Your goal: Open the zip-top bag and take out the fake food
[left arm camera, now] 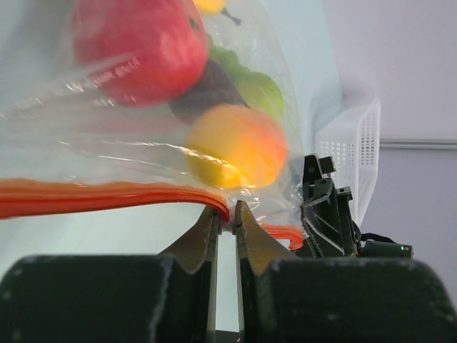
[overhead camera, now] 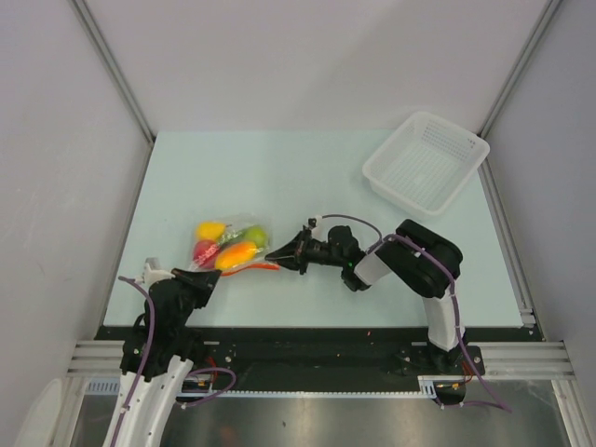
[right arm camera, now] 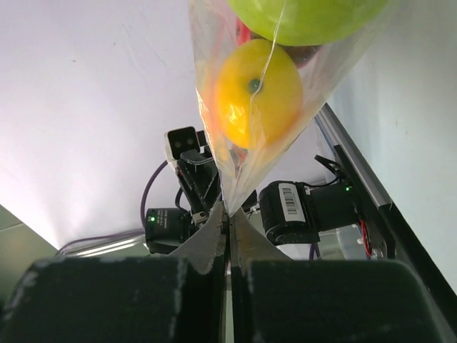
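The clear zip-top bag [overhead camera: 233, 244] lies on the pale table with the fake food inside: a yellow pear [overhead camera: 210, 228], red apple [overhead camera: 202, 250], orange-yellow fruit [overhead camera: 237, 254] and green fruit [overhead camera: 255, 234]. Its orange-red zip strip [left arm camera: 107, 194] runs along the near edge. My left gripper [left arm camera: 226, 218] is shut on that strip at the bag's mouth. From the other side my right gripper [right arm camera: 228, 211] is shut on a pinched edge of the bag film, with the orange-yellow fruit [right arm camera: 257, 93] and green fruit [right arm camera: 307, 14] hanging just beyond it. In the top view the two grippers [overhead camera: 207, 279] [overhead camera: 276, 253] flank the bag's near edge.
A white mesh basket [overhead camera: 374, 171] stands at the back right of the table, and it also shows behind the right arm as a white basket [left arm camera: 351, 153]. Grey walls enclose the table on three sides. A black rail runs along the near edge.
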Available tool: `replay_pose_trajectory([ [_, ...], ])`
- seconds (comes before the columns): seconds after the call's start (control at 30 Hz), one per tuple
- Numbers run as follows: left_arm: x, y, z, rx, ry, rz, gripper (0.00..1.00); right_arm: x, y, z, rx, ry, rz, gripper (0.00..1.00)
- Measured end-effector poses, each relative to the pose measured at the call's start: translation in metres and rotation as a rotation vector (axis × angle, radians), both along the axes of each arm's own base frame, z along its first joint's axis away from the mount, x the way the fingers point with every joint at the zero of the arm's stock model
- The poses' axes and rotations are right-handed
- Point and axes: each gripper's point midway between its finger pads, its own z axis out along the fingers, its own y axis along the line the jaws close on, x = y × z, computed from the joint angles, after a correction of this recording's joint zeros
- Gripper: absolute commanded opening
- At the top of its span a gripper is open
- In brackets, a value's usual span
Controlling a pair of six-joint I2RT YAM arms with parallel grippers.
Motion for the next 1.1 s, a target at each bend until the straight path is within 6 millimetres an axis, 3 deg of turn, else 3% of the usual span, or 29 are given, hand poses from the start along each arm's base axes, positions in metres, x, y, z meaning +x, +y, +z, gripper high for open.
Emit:
replay_pose_trajectory([
  [0.2, -0.001, 0.006, 0.002, 0.017, 0.001, 0.029, 0.0, 0.009, -0.026, -0.005, 0.004, -0.025, 0.009, 0.0],
  [0.43, -0.008, 0.027, 0.043, 0.081, -0.083, 0.097, 0.0, 0.011, -0.041, -0.019, -0.035, -0.056, 0.011, 0.0],
  [0.67, -0.007, 0.036, 0.047, 0.172, -0.111, 0.104, 0.0, 0.007, -0.047, -0.025, -0.057, -0.086, 0.016, 0.0],
  [0.73, -0.006, 0.035, 0.049, 0.195, -0.12, 0.089, 0.0, 0.004, -0.047, -0.026, -0.065, -0.101, 0.025, 0.08],
  [0.77, -0.004, 0.034, 0.051, 0.211, -0.126, 0.076, 0.0, 0.003, -0.047, -0.026, -0.069, -0.11, 0.03, 0.21],
  [0.8, -0.003, 0.033, 0.054, 0.225, -0.134, 0.061, 0.0, 0.001, -0.047, -0.027, -0.078, -0.127, 0.038, 0.27],
  [1.0, 0.01, 0.02, 0.09, 0.295, -0.197, -0.038, 0.0, -0.001, -0.041, -0.032, -0.249, -0.288, 0.112, 0.64],
  [1.1, 0.016, 0.012, 0.109, 0.322, -0.232, -0.088, 0.0, 0.016, -0.03, -0.009, -0.404, -0.509, 0.118, 0.73],
])
